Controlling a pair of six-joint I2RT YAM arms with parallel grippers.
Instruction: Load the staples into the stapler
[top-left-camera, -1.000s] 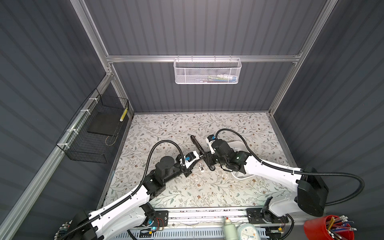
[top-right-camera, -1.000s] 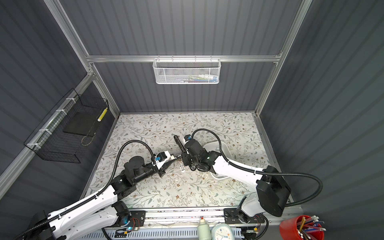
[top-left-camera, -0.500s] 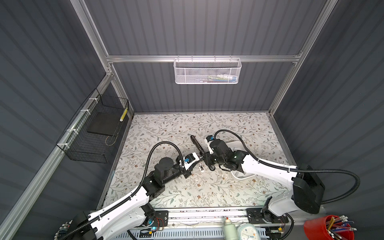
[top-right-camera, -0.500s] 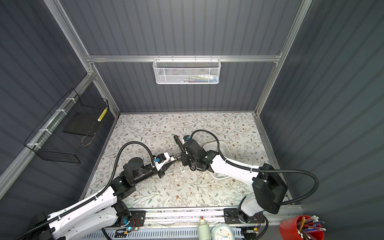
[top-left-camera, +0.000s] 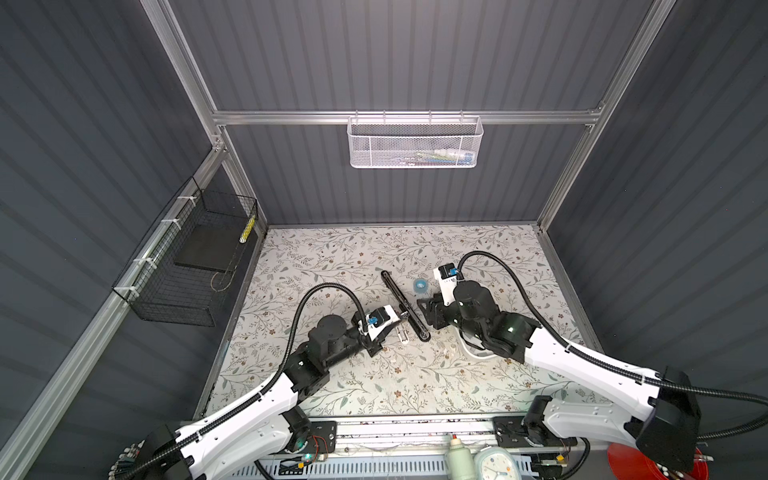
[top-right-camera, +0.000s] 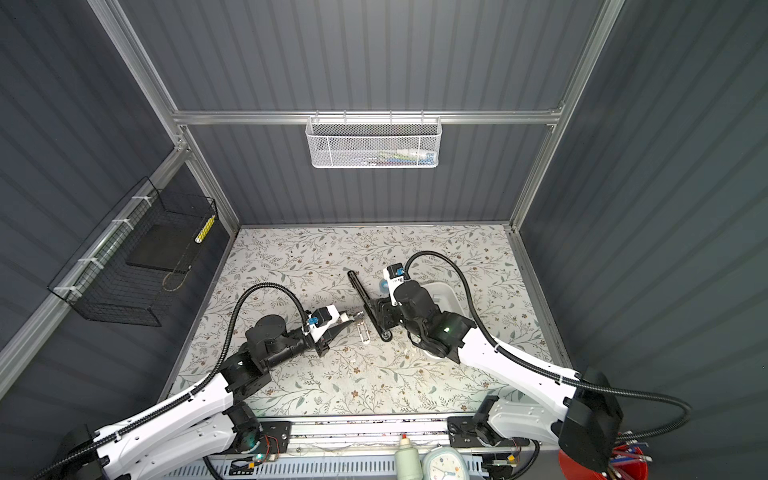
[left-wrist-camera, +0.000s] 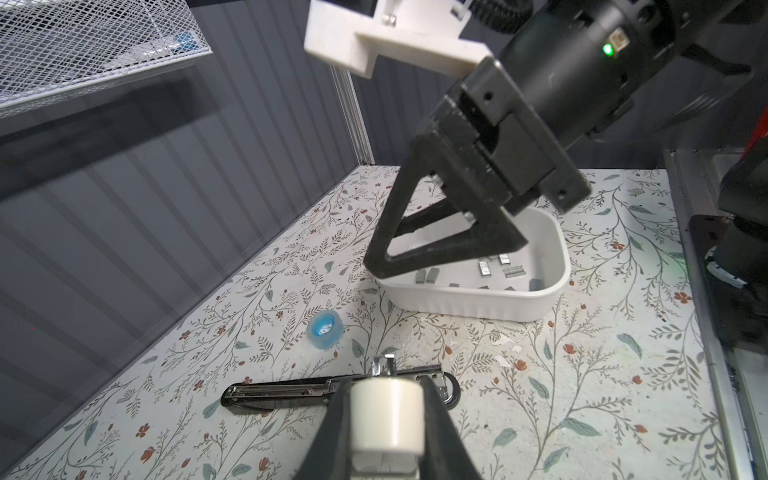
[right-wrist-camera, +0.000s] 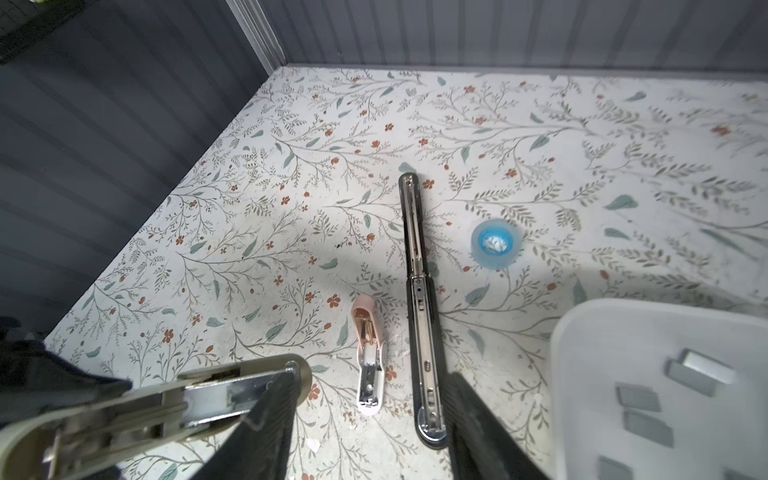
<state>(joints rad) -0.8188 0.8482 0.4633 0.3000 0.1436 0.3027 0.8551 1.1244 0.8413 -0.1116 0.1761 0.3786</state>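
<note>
Right pincer (right-wrist-camera: 374, 378) just opened, empty, with the flat-open black stapler (right-wrist-camera: 419, 332) between its jaws. Left pincer (left-wrist-camera: 386, 390) stays clamped on cream stapler (right-wrist-camera: 166, 407). Staples (right-wrist-camera: 638, 399) beside right pincer, unloaded.

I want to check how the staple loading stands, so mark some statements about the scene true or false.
1. The black stapler lies opened flat on the table. True.
2. The right gripper holds a staple strip. False: it is open and empty.
3. The staples lie in the white tray. True.
4. The blue roll stands inside the tray. False: it stands on the table, outside it.
5. The left gripper is empty. False: it is shut on a cream stapler.
</note>
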